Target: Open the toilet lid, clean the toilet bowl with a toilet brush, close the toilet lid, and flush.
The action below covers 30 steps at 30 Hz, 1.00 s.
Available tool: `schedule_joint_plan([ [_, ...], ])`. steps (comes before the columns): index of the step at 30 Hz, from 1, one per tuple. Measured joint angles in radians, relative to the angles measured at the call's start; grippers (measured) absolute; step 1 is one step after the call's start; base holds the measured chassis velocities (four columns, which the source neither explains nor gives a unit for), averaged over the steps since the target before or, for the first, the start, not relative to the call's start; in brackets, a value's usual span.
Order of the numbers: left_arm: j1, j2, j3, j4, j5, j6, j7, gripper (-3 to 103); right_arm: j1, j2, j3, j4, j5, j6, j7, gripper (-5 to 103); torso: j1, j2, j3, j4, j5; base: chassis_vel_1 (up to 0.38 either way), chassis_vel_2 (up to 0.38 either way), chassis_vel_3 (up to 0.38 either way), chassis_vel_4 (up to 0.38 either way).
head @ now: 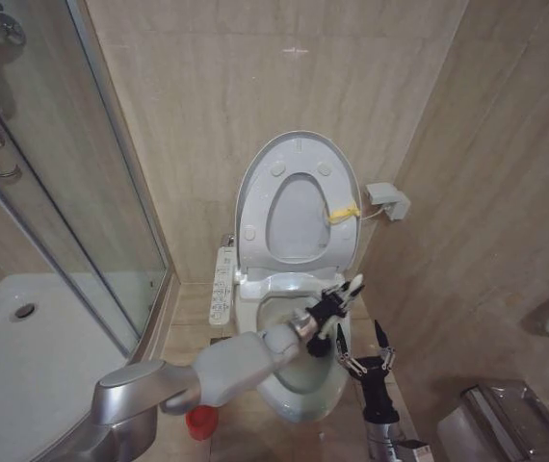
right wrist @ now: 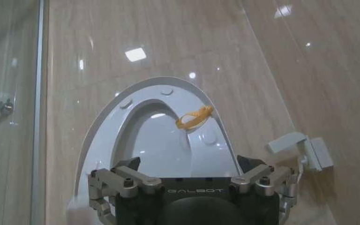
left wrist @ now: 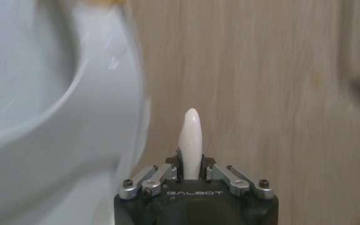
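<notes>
I read this as the scrubbing step: the toilet lid (head: 299, 159) stands upright against the wall. My left gripper (head: 337, 306), over the toilet bowl (head: 299, 390), pinches the toilet brush (left wrist: 191, 140) by its handle. My right gripper (head: 363, 348) waits beside the bowl, jaws wide. Next I'd work the bristles around inside.

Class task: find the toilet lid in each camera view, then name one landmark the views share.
Head view: toilet lid upright against the wall, centre.
Left wrist view: a white curved surface fills one side; whether it is the lid cannot be told.
Right wrist view: lid upright beyond the right hand.
Shared landmark: yellow tag.
</notes>
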Motion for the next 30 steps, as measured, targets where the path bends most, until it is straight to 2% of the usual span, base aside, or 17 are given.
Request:
schedule_joint_plan([
  [3,0.011,0.024,0.015,0.007,0.0,-0.001,-0.001,21,-0.003,0.0,-0.001,0.003,0.001,0.0,0.0,100,0.0,0.0,0.0,0.0006,0.0,0.0,0.0,0.0,0.0],
  [6,0.002,0.016,0.003,-0.011,-0.003,0.002,-0.008,21,-0.004,0.001,0.001,0.003,0.007,0.0,0.0,100,0.0,0.0,0.0,0.0008,0.0001,0.022,0.033,0.015,-0.003],
  [8,-0.022,-0.026,-0.034,-0.039,-0.007,0.007,-0.013,21,-0.002,0.001,0.003,0.004,0.01,0.0,0.0,100,0.0,0.0,0.0,-0.0015,-0.0007,0.0,0.0,0.0,0.0],
  [13,-0.034,-0.06,-0.048,-0.029,-0.011,0.011,-0.014,21,-0.001,0.0,0.004,0.004,0.01,-0.001,-0.001,100,0.0,0.0,0.0,-0.0023,-0.0006,-0.018,-0.023,-0.003,-0.01],
  [20,0.017,0.002,-0.002,0.063,0.001,-0.007,0.016,21,0.0,0.0,0.001,0.002,0.008,-0.001,-0.003,100,0.0,0.0,0.0,0.0007,-0.0001,0.008,0.004,-0.003,-0.001],
  [24,0.002,0.0,-0.027,-0.007,-0.002,-0.001,0.006,21,0.008,0.001,0.001,-0.006,0.006,-0.002,-0.004,100,0.0,0.0,0.0,0.0,-0.0002,0.013,0.009,0.005,0.001],
  [26,-0.021,-0.014,-0.043,-0.084,-0.018,0.013,-0.011,21,0.012,0.001,0.0,-0.01,0.003,-0.003,-0.004,100,0.0,0.0,0.0,-0.0019,-0.0007,0.0,0.0,0.0,0.0],
  [30,-0.008,-0.004,-0.032,-0.072,-0.015,0.015,-0.008,21,0.011,0.0,-0.001,-0.016,-0.005,-0.002,-0.004,100,0.0,0.0,0.0,-0.0017,-0.0005,0.0,0.0,0.0,0.0],
])
